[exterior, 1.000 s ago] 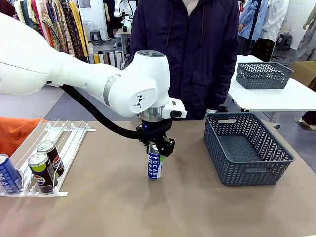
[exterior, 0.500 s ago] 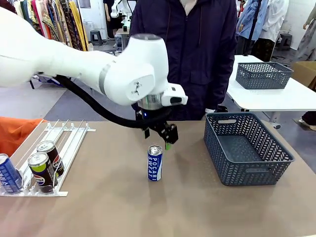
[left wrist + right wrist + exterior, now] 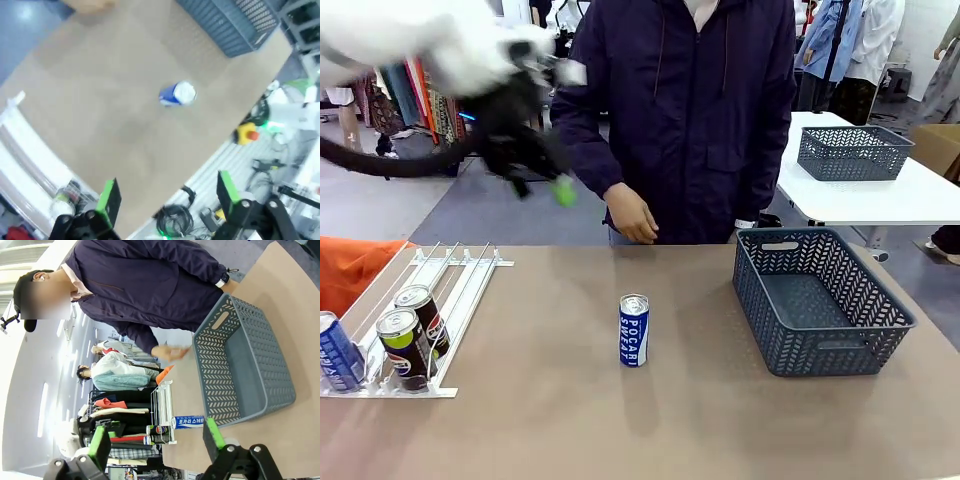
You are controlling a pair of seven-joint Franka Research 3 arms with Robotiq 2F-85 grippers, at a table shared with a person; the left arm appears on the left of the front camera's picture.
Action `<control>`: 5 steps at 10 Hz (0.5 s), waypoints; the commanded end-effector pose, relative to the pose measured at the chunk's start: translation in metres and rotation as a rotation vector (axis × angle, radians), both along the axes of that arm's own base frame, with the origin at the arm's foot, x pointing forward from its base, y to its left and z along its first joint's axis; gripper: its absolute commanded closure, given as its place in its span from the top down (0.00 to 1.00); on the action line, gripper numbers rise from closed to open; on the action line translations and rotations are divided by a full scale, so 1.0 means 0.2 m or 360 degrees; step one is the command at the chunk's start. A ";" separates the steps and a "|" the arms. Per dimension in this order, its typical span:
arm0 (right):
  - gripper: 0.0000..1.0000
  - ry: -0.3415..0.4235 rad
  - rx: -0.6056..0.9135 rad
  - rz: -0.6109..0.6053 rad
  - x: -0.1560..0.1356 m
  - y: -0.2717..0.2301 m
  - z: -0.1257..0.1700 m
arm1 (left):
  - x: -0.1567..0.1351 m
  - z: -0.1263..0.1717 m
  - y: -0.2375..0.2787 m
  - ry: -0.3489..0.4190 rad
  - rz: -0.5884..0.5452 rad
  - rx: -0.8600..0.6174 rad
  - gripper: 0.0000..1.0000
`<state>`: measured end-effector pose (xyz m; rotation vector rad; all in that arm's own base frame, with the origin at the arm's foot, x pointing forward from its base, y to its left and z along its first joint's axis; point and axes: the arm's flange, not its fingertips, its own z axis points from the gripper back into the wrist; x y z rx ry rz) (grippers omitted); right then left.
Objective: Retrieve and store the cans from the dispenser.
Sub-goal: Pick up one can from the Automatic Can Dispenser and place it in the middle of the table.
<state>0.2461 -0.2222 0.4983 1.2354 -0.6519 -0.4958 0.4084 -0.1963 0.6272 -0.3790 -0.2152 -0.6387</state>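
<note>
Cans sit well apart from the left claw [image 3: 542, 186], which hangs blurred, high above the far left of the table [image 3: 570, 430], its green-padded fingers spread wide with nothing between them. Its wrist camera looks down on one blue can [image 3: 177, 94] far below. That can stands upright and alone in the middle of the table: slim, with a silver lid and pull tab, and white Pocari Sweat lettering running down its blue side. At the table's left edge lies the white rack [image 3: 455, 285]. At its near end rest two black cans [image 3: 408, 348] with a yellow-green band and a second blue one [image 3: 338, 352]. A dark grey basket [image 3: 758, 300] stands to the right. A person's hand [image 3: 632, 215] hovers at the far edge. The right claw [image 3: 156, 440] also stands open and empty.
</note>
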 end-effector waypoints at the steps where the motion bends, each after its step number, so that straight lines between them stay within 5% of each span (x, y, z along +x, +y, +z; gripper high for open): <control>1: 1.00 -0.0062 0.0004 -0.0005 0.01 0.00 0.00 | 0.01 0.00 0.63 0.0145 0.0240 -0.0294 1.00; 3: 1.00 -0.0062 0.0004 -0.0005 0.01 0.00 0.00 | -0.06 -0.06 1.16 0.0244 0.0551 -0.0609 1.00; 5: 1.00 -0.0062 0.0004 -0.0005 0.01 0.00 0.00 | -0.23 -0.29 1.62 0.0298 0.0694 -0.1052 1.00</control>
